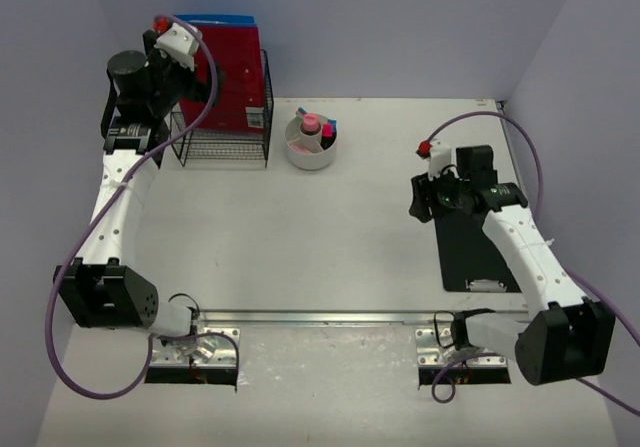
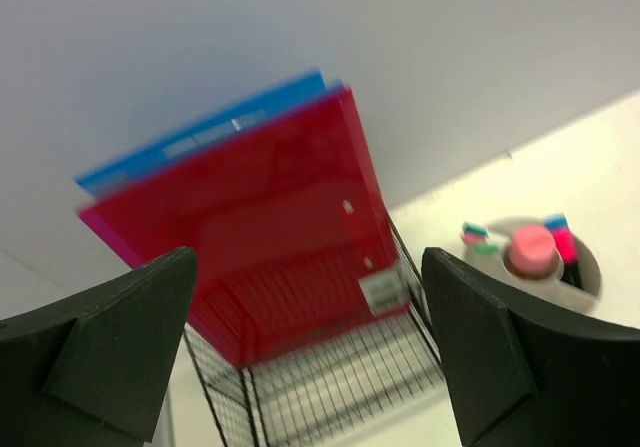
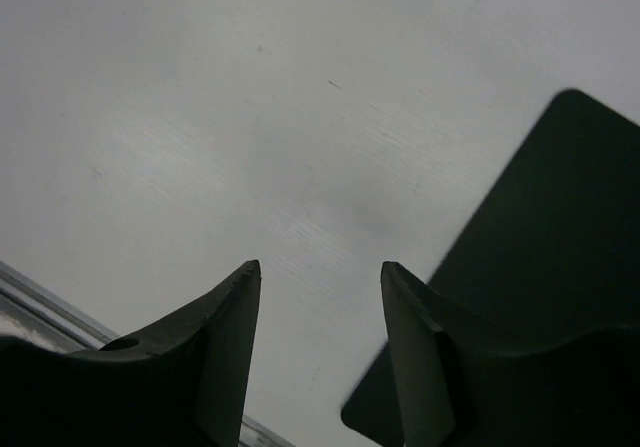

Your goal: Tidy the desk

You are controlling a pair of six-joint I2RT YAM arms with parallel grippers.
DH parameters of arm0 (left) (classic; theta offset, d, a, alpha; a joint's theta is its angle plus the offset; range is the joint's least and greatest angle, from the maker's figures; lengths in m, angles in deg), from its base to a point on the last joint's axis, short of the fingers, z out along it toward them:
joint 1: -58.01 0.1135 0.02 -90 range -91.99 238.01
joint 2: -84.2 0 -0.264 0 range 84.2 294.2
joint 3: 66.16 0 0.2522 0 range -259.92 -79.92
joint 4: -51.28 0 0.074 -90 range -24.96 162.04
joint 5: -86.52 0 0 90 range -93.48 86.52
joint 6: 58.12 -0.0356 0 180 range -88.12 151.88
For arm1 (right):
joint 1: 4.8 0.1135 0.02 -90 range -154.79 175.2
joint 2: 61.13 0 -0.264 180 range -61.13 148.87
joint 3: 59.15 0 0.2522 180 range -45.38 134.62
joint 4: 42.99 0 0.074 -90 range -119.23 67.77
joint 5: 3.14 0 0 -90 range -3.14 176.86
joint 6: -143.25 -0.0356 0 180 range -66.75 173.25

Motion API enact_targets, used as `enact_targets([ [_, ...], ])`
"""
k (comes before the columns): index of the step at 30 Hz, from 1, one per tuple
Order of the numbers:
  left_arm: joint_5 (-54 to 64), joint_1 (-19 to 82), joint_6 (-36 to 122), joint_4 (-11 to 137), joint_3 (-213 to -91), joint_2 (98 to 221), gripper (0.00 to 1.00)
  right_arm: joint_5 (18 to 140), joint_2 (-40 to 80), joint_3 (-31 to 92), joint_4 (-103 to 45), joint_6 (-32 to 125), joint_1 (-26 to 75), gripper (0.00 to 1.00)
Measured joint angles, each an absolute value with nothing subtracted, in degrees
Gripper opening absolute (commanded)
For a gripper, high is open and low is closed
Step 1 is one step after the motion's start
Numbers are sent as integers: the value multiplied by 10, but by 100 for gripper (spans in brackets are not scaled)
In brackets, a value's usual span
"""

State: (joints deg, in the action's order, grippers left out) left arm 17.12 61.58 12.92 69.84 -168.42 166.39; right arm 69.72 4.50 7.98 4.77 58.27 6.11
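The desk [image 1: 300, 227] is an off-white tabletop with a silver rail [image 1: 330, 317] along its front edge. My left gripper [image 1: 203, 89] is raised at the back left beside a black wire rack [image 1: 222, 137]; in the left wrist view it [image 2: 308, 267] is open wide and empty, facing the rack [image 2: 330, 377]. A red folder [image 2: 260, 227] and a blue folder [image 2: 200, 137] stand in the rack. My right gripper [image 1: 418, 203] hovers over the desk, open and empty [image 3: 320, 267], at the left edge of a flat black pad [image 3: 540, 267].
A white round cup [image 1: 311, 147] holding a pink-capped item and markers stands right of the rack and also shows in the left wrist view [image 2: 540, 267]. The black pad [image 1: 475, 252] lies at the right under my right arm. Pale lavender walls [image 1: 400, 27] enclose the desk.
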Motion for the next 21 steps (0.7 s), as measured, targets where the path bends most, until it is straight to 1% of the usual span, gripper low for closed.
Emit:
enact_targets([
  [3,193,616,127,763,-1621,1628,92,686,74,79,78,607,-24,52],
  [5,207,616,120,795,-1578,1603,92,671,75,73,100,646,-61,52],
  [8,231,614,97,841,-1528,1570,91,641,56,57,144,758,-93,50],
  [14,286,611,65,898,-1517,1552,91,632,33,18,262,1038,-143,47],
  [21,306,593,51,925,-1517,1552,92,664,89,2,328,1240,-233,47],
])
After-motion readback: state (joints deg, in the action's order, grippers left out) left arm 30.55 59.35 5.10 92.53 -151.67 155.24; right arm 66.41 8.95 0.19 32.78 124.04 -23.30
